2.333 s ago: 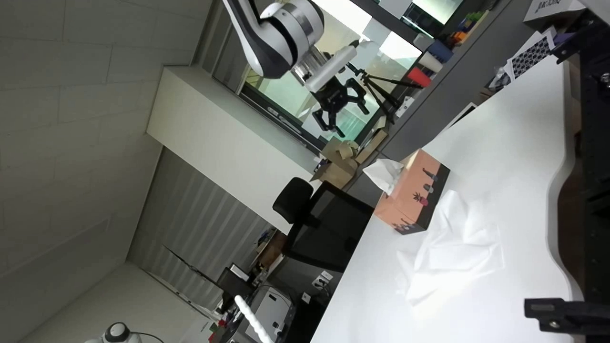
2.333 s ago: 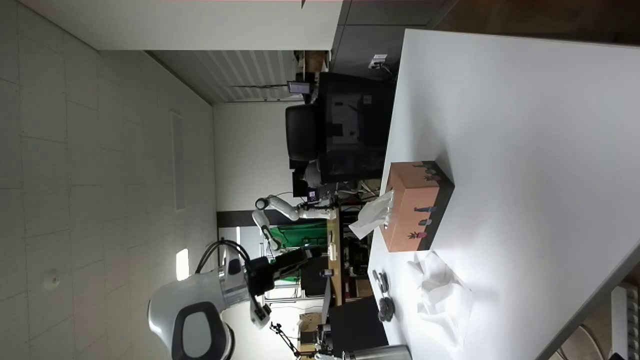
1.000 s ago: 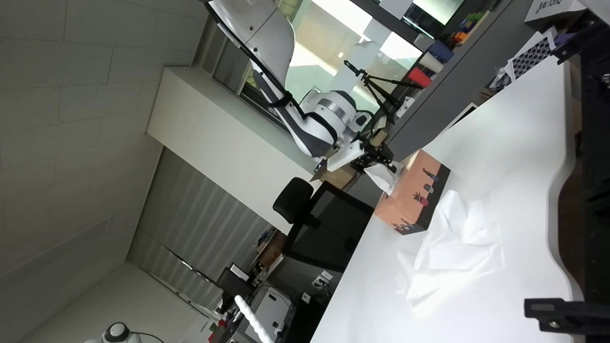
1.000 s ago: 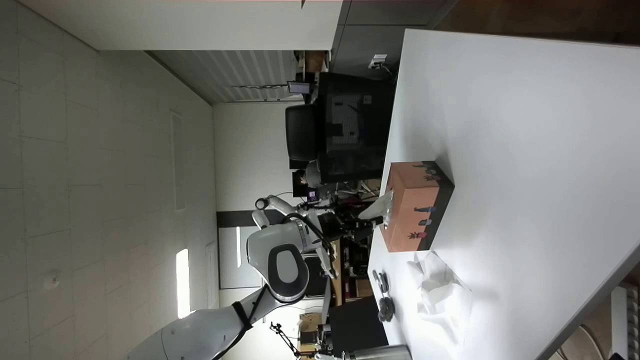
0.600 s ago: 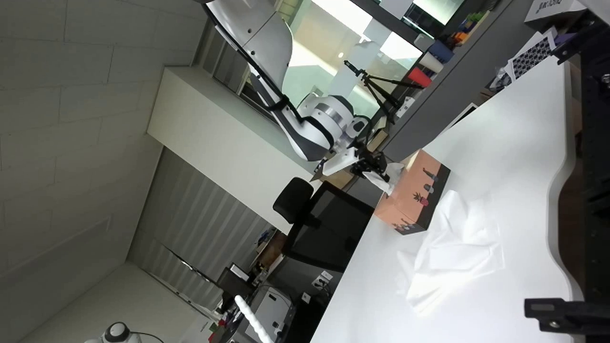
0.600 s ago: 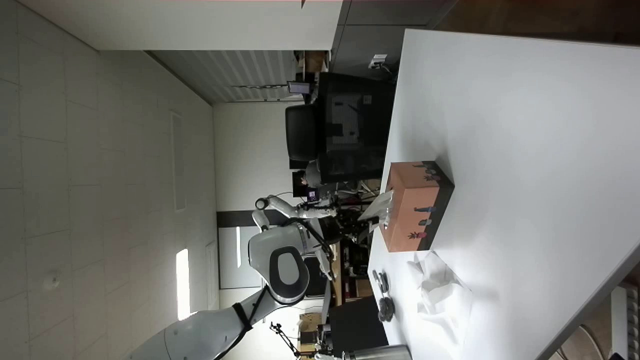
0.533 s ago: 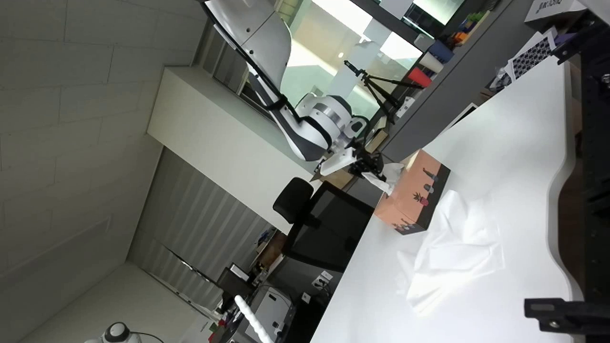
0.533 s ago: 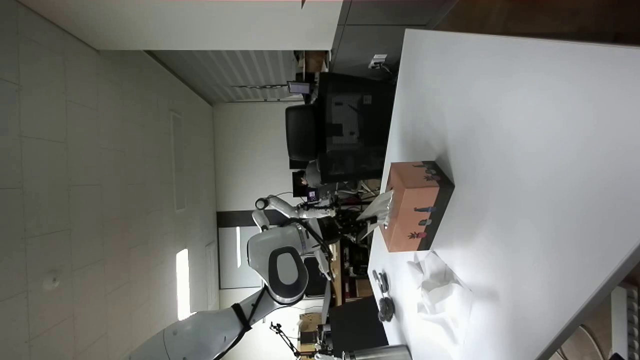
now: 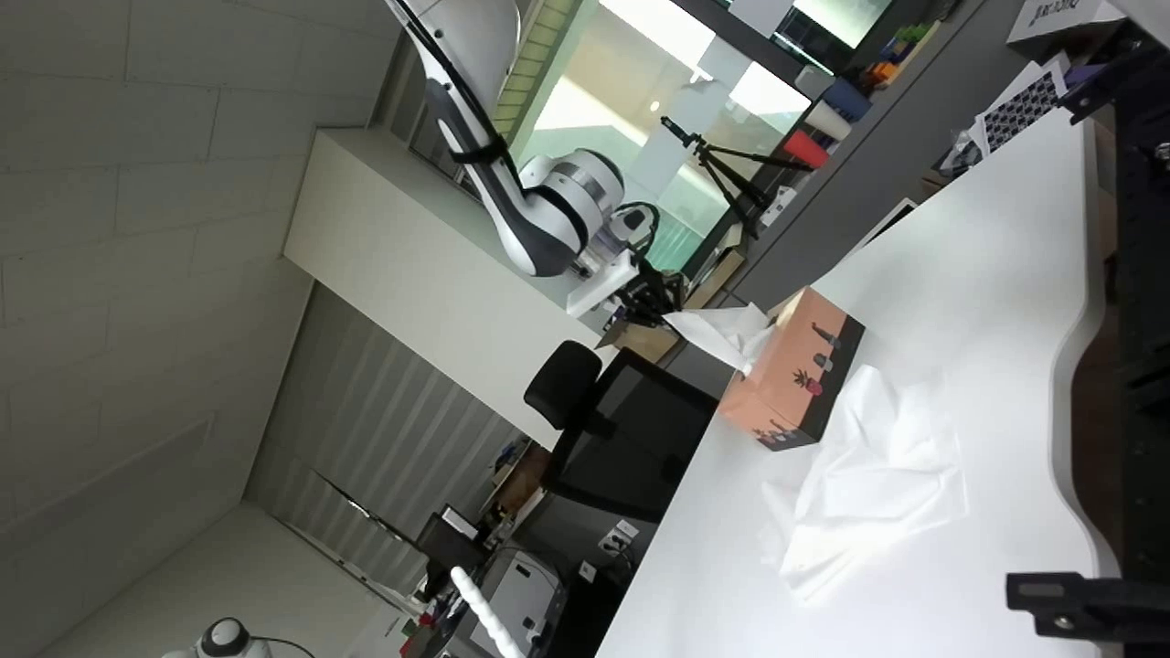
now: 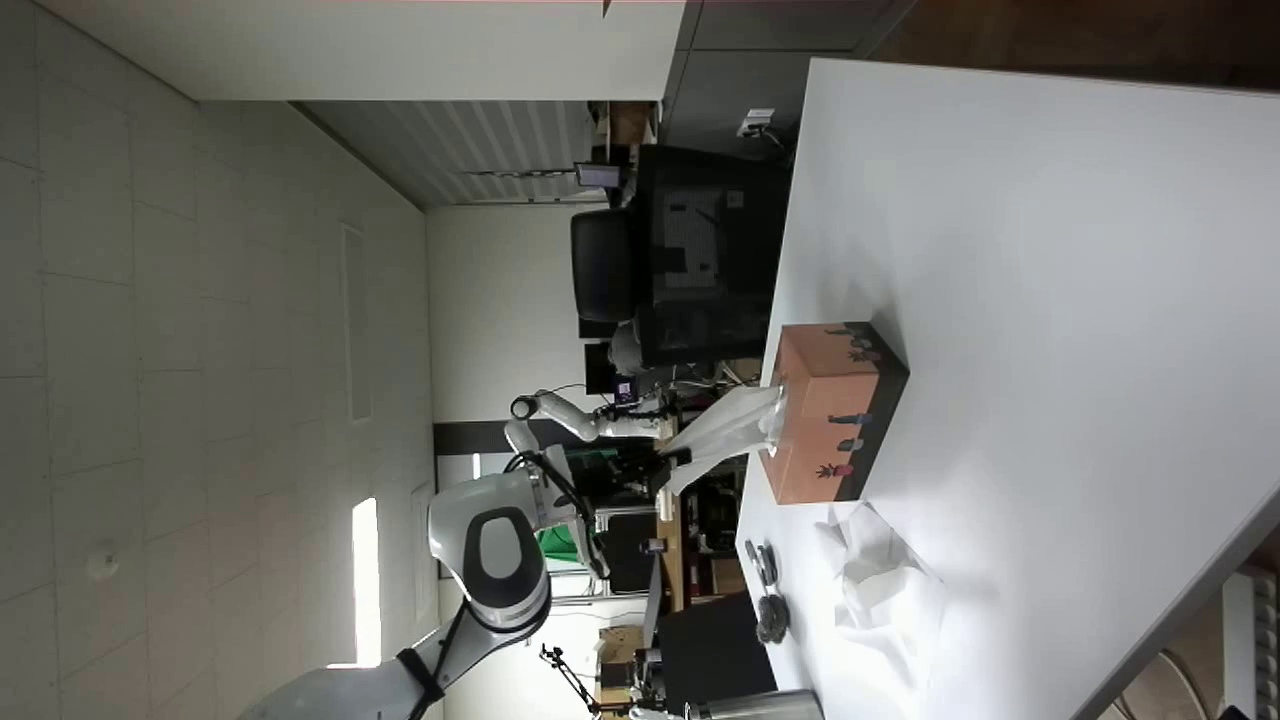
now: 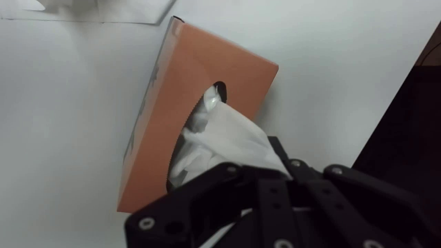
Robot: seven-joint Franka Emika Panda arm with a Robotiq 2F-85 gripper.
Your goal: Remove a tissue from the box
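Note:
The box (image 9: 788, 376), pinkish-orange with a dark lower edge, stands on the white table in both exterior views. A white tissue (image 10: 728, 428) stretches taut from its slot to my gripper (image 10: 675, 468), its lower end still inside the opening. My gripper (image 9: 665, 311) hangs above and to one side of the box, clear of the cardboard. In the wrist view the tissue (image 11: 237, 135) runs from the slot of the box (image 11: 203, 58) in between the black fingers (image 11: 279, 151), which are shut on it; the pinched part is hidden.
A loose crumpled sheet (image 9: 873, 466) lies on the table (image 10: 1050, 300) beside the box. Behind the table's far edge stands a black chair (image 9: 640, 429). Small dark items (image 10: 770, 610) lie near the edge past the loose sheet.
My gripper was down at the slot around the tissue; it has shut on it and risen away from the box, drawing the tissue out longer. Box and loose sheet have not moved.

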